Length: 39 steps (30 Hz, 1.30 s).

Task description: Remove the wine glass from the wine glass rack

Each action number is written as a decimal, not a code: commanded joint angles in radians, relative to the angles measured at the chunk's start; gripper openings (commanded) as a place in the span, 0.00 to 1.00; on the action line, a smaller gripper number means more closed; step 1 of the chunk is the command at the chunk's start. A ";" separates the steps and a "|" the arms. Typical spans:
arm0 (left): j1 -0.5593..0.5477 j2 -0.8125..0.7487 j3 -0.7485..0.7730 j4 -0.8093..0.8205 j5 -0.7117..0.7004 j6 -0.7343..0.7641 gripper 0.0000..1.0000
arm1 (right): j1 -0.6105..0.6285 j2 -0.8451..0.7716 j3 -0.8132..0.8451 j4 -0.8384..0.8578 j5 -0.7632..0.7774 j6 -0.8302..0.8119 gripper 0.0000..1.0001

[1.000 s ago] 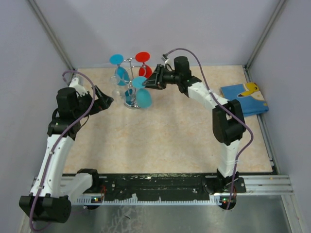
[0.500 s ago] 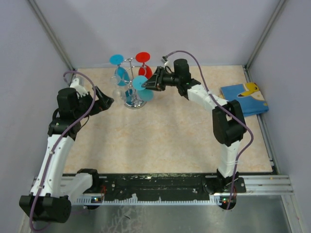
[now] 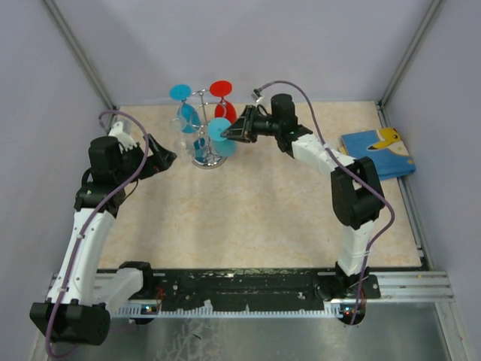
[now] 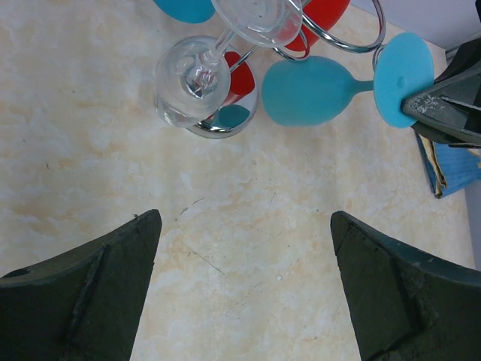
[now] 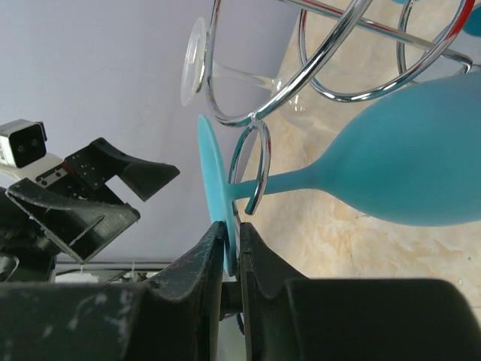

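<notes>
Rack (image 4: 214, 129) carries 4 glasses: 2 teal, 1 red glass (image 3: 225, 111), 1 clear glass (image 4: 192, 75). R gripper (image 5: 231, 233) clamped on foot of teal glass (image 4: 304, 90) right of rack. L gripper (image 4: 244, 216) jaws apart, left of rack.

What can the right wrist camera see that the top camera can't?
Only the right wrist view shows the right gripper pinching the flat foot of the teal wine glass, whose stem sits in a wire loop of the rack. Only the top view shows the whole left arm, the whole right arm and a folded blue cloth at the far right. Both show the teal glass, the rack and the open left gripper.
</notes>
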 commanded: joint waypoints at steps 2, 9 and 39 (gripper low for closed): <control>-0.004 -0.021 -0.004 0.010 0.008 0.012 1.00 | 0.001 -0.110 -0.041 0.056 -0.014 0.022 0.14; -0.003 -0.021 -0.009 0.014 0.017 0.008 1.00 | -0.025 -0.180 -0.121 0.095 -0.016 0.047 0.12; -0.003 -0.035 -0.040 0.021 0.032 0.006 1.00 | -0.200 -0.437 -0.222 -0.674 0.447 -0.608 0.00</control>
